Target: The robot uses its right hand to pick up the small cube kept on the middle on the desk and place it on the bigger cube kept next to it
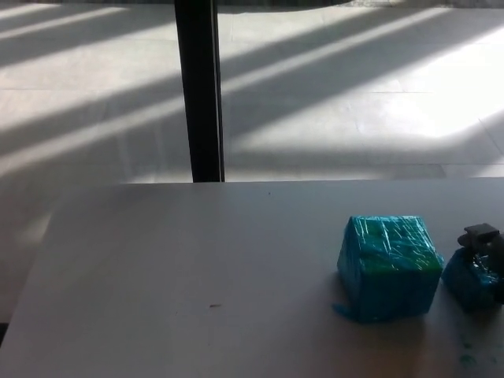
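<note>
Small cube (471, 285) sat on desk (197, 276), just right of big cube (388, 266), not yet stacked. Right hand (487, 246) at its top, mostly off-frame; grip state unclear. Lift and placing remained.

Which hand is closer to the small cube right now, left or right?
Right. The right hand is at the small cube, over its top at the picture's right edge, beside the bigger cube. The left hand is not in view, so its distance cannot be judged.
</note>
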